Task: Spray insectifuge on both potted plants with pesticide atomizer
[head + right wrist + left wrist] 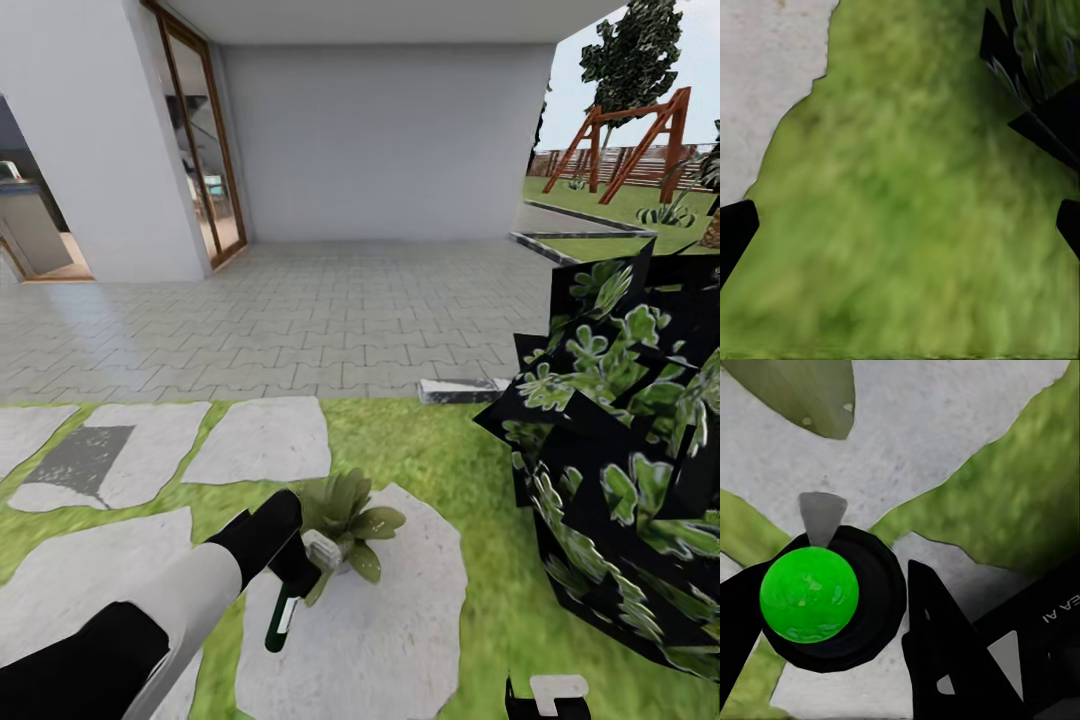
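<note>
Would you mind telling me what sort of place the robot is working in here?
It looks like a house garden: green lawn with flat grey stepping stones, a paved patio beside the house wall, and a wooden swing frame farther back.

potted plant (347,520) on stepping stone (400,620) ahead of me | atomizer (285,610) in my left gripper (300,570), just left of the plant, close to its leaves | bush (630,450) right | paved patio (300,320) behind
</note>
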Controlling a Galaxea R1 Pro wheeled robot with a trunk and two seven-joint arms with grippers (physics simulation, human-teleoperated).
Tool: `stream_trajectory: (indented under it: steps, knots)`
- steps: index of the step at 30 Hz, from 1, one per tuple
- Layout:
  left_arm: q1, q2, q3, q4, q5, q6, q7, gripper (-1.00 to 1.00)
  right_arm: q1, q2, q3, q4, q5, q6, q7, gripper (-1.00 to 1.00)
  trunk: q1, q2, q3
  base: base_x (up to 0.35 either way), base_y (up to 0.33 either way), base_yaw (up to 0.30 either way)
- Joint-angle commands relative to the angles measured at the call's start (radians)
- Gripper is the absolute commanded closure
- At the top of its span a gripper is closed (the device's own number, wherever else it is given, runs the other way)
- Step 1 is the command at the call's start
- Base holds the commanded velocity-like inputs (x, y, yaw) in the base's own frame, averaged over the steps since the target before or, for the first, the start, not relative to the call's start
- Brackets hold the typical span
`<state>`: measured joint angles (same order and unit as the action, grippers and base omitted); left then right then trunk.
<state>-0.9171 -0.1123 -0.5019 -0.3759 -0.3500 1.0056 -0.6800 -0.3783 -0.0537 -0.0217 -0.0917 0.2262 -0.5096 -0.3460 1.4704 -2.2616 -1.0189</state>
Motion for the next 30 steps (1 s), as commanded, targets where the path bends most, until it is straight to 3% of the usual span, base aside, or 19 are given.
stream_trajectory:
  steps: [1,8,13,18,30]
  knots:
    - [0.0,0.001,-0.003,-0.001,-0.011,0.001,-0.01,1.0,-0.001,0.0,-0.002,0.001,0.01,-0.001,-0.007,-1.0,-0.001,0.0,-0.001,-0.246,0.204,-0.013]
    - [0.0,0.015,-0.003,0.0,-0.012,0.001,-0.006,1.0,-0.001,0.001,-0.002,0.001,0.01,-0.001,-0.007,-1.0,-0.001,0.0,-0.001,-0.135,0.272,-0.193]
    - [0.0,0.034,-0.003,0.0,-0.012,0.003,0.05,1.0,-0.001,0.001,-0.002,0.001,0.01,-0.001,-0.007,-1.0,-0.001,0.0,-0.001,-0.019,0.304,-0.295]
    - [0.001,0.037,-0.003,0.003,-0.012,0.004,0.063,1.0,-0.001,0.002,-0.001,0.001,0.01,-0.001,-0.007,-1.0,-0.001,0.0,-0.001,-0.001,0.314,-0.276]
    - [0.001,0.036,-0.006,0.005,-0.012,0.004,0.064,1.0,-0.001,0.0,-0.002,0.001,0.011,0.0,-0.007,-1.0,-0.001,0.0,-0.001,-0.073,0.301,-0.021]
